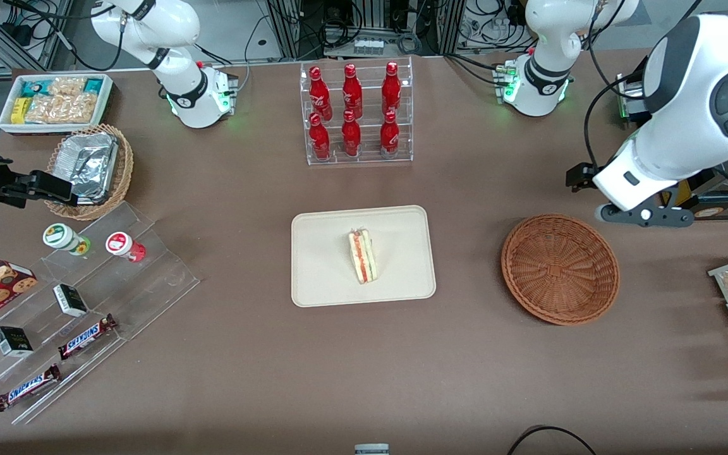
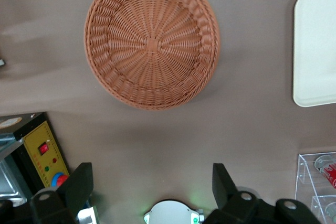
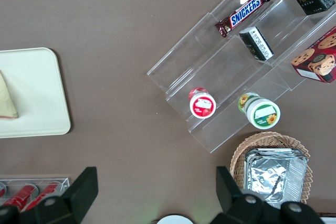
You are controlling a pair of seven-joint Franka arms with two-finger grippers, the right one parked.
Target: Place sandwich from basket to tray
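the table (image 1: 225, 354) is carrying everything, and the tray (image 1: 320, 278) is sitting mid-table with the sandwich (image 1: 363, 256) lying on it, its long axis running toward and away from the front camera. the basket (image 1: 560, 268) is sitting empty beside the tray, toward the working arm's end. the gripper (image 2: 152, 184) is hovering high near the basket with fingers spread and gripping nothing, well apart from the sandwich. the placing is looking done.

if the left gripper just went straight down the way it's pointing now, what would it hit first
Most likely bare table. The gripper, fingers open and empty, points down at brown tabletop just beside the basket, not over it. The sandwich already lies on the tray. Depth is hard to judge.
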